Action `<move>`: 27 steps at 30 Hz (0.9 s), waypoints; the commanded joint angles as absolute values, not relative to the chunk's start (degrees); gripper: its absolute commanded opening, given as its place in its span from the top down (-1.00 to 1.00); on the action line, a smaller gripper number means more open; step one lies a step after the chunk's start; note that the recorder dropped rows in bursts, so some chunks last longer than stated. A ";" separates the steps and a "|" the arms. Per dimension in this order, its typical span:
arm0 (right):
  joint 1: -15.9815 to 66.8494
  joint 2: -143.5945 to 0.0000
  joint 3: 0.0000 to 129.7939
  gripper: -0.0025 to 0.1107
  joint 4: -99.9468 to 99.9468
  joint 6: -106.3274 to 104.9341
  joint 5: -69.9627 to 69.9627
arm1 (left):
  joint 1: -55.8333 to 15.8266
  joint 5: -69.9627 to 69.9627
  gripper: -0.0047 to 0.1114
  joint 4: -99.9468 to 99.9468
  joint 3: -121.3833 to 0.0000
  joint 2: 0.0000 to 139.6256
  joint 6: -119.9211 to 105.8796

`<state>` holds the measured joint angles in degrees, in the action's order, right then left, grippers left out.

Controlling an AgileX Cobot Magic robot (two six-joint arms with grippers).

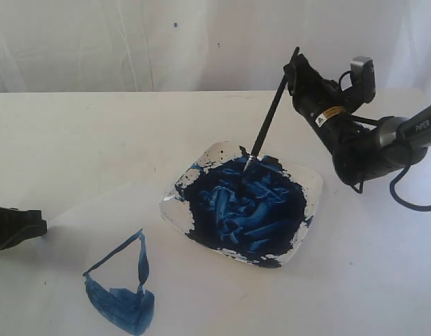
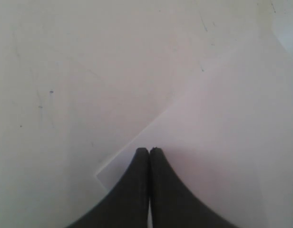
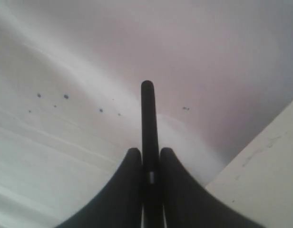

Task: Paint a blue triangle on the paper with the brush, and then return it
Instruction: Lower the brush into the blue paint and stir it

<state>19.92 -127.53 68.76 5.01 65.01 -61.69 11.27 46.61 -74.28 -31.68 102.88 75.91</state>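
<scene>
The white table (image 1: 61, 126) carries everything, and the paper (image 1: 222, 301) lies flat on it, thin and limp, barely distinct from the tabletop. On the paper sits the plate (image 1: 310, 185), its middle thick with wet dark-blue paint. The blue triangle (image 1: 121, 297) is painted near the front edge of the sheet, well apart from the plate, and its lower corner is filled in.

The brush (image 1: 270, 119) stands tilted, with its bristles down in the paint at the plate's far side. My right gripper (image 1: 294, 70) is clamped on the black handle near its upper end, and a short stub pokes out past my fingers (image 3: 132, 156).

I judge the brush light and stiff. The smooth, round handle could twist or slide between my pads. The high hold keeps me clear of the paint but gives the soft tip a long lever, so only light pressure suits it.

My left gripper (image 2: 149, 150) is closed on nothing, over a corner of the paper.
</scene>
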 commanded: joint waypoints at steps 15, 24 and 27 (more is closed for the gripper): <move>19.40 -127.49 68.47 0.96 -11.34 46.55 -50.96 | 11.26 39.28 0.92 -74.80 -31.40 103.45 75.56; 19.40 -127.49 68.47 0.96 -16.31 40.80 -49.99 | 11.26 39.28 0.92 -74.80 -31.40 103.45 75.56; 19.40 -127.49 68.47 0.96 -17.12 40.68 -48.63 | 11.26 39.28 0.92 -74.80 -31.40 103.45 75.56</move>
<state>19.92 -127.57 68.76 -16.14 41.83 -49.97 11.27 46.61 -74.28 -31.68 102.88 75.91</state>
